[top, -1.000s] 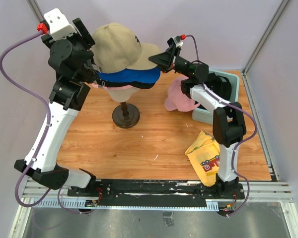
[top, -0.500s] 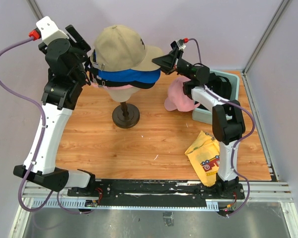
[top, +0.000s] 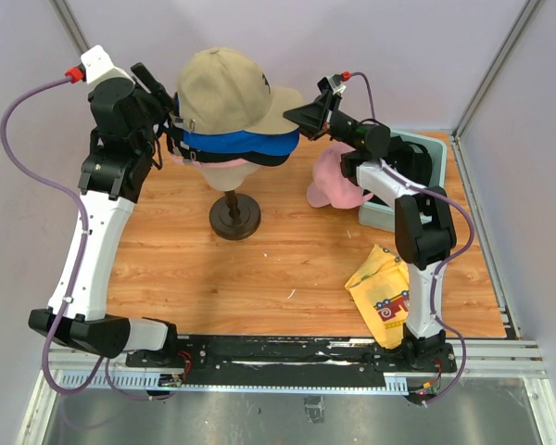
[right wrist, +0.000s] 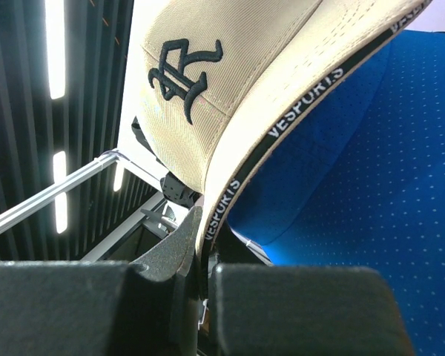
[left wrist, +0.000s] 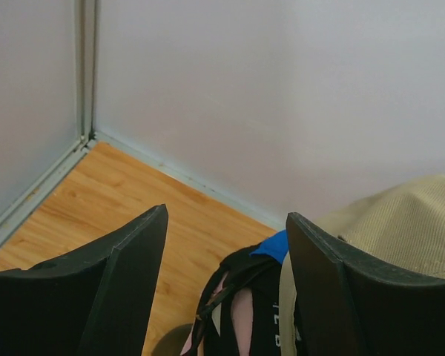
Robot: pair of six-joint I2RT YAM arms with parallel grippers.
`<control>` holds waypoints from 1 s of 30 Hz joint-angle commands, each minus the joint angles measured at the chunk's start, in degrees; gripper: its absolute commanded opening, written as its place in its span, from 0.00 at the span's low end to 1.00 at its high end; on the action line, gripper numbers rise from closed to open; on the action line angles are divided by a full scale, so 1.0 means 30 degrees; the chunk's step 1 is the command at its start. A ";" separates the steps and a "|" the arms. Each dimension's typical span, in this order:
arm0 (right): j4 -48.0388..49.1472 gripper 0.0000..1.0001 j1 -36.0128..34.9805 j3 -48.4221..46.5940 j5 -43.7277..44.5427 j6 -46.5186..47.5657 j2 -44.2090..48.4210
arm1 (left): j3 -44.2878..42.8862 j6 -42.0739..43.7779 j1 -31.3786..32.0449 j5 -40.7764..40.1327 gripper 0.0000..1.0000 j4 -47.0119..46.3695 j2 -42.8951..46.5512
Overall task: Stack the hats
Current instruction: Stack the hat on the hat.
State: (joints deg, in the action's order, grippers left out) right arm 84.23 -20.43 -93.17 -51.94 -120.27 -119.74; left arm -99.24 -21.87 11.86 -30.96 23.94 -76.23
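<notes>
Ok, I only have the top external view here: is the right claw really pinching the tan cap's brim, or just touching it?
Observer: Pinching. In the right wrist view the tan cap has its brim edge clamped in the shut right claw.
Operator: Any marking on that brim?
Observer: Its black trim underneath reads VESPORTS.
Operator: And the left claw?
Observer: Open. In the left wrist view the left claw has nothing in its gap; the black straps lie just ahead.
</notes>
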 commanded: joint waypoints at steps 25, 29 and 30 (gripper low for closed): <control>0.1016 0.01 0.0188 -0.0820 -0.0557 -0.3512 -0.0320 | 0.1068 -0.1301 -0.1042 0.3782 0.32 0.0652 0.0221; 0.0912 0.01 0.0205 -0.0781 -0.0666 -0.3430 -0.0360 | 0.0832 -0.1266 -0.1176 0.3904 0.01 0.0962 0.0060; 0.0890 0.01 0.0230 -0.0715 -0.0691 -0.3382 -0.0342 | 0.0771 -0.1269 -0.1203 0.3867 0.00 0.1061 0.0015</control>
State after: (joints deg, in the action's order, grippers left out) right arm 84.20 -20.43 -93.38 -52.47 -120.29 -119.92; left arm -96.18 -25.89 9.04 -20.25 26.33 -76.25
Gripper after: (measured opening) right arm 0.038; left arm 0.032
